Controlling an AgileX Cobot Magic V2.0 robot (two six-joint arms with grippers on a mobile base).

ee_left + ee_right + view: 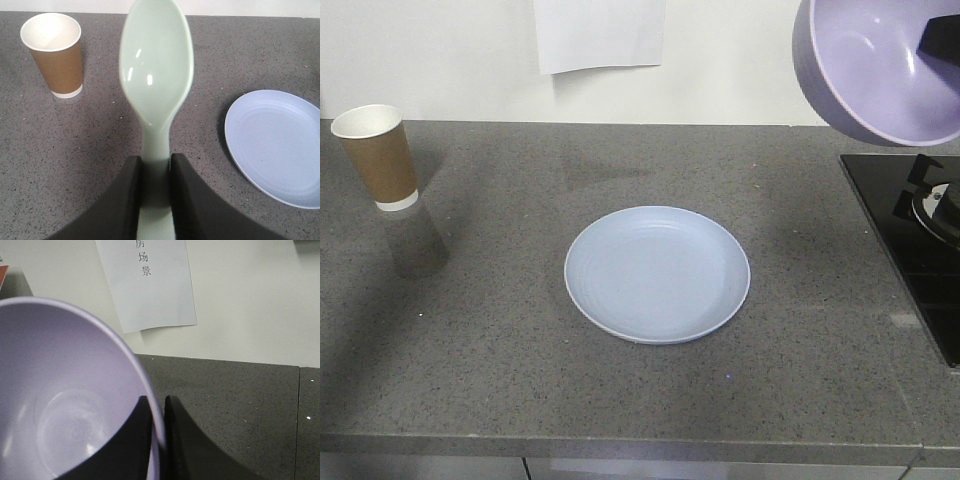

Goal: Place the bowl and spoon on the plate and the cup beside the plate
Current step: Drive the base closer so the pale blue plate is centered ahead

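Grey counter (520,380): plate (657,273), cup (378,155), hob (905,240)

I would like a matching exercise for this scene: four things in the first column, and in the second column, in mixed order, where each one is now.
1. bowl
2. spoon
3. plate
4. cup

A. stands upright on the counter
B. gripped at its handle by the left gripper
C. lies empty on the counter
D. held by its rim in the right gripper, above the counter

Pairs: 1-D, 2-B, 3-C, 4-A.
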